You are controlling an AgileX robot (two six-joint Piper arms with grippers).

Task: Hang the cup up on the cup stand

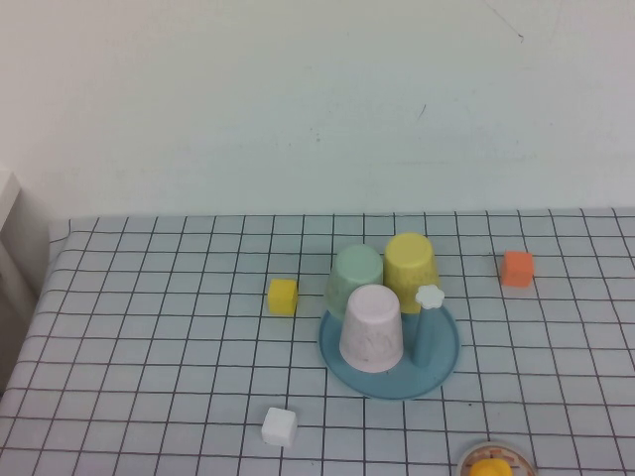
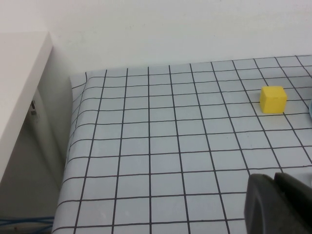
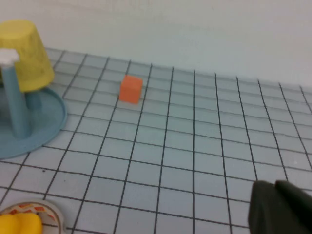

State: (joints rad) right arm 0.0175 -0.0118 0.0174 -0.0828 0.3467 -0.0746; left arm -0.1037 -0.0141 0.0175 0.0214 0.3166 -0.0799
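Observation:
The yellow cup [image 1: 412,266] sits upside down over a peg at the back of the blue cup stand [image 1: 443,363]; it also shows in the right wrist view [image 3: 27,53], above the stand's base [image 3: 46,122]. One peg with a white flower knob [image 1: 429,296] stands bare on the stand's right side. Neither gripper shows in the high view. My left gripper [image 2: 274,179] is shut and empty, over the table's left part, far from the stand. My right gripper [image 3: 274,187] is shut and empty, over the table to the right of the stand.
A pale green cup [image 1: 355,276] and a pale pink cup [image 1: 373,327] also sit upside down on the stand. A yellow cube [image 1: 283,296], an orange cube [image 1: 516,268] and a white cube [image 1: 280,426] lie around it. A round ring with a yellow thing [image 1: 491,463] is at the front edge.

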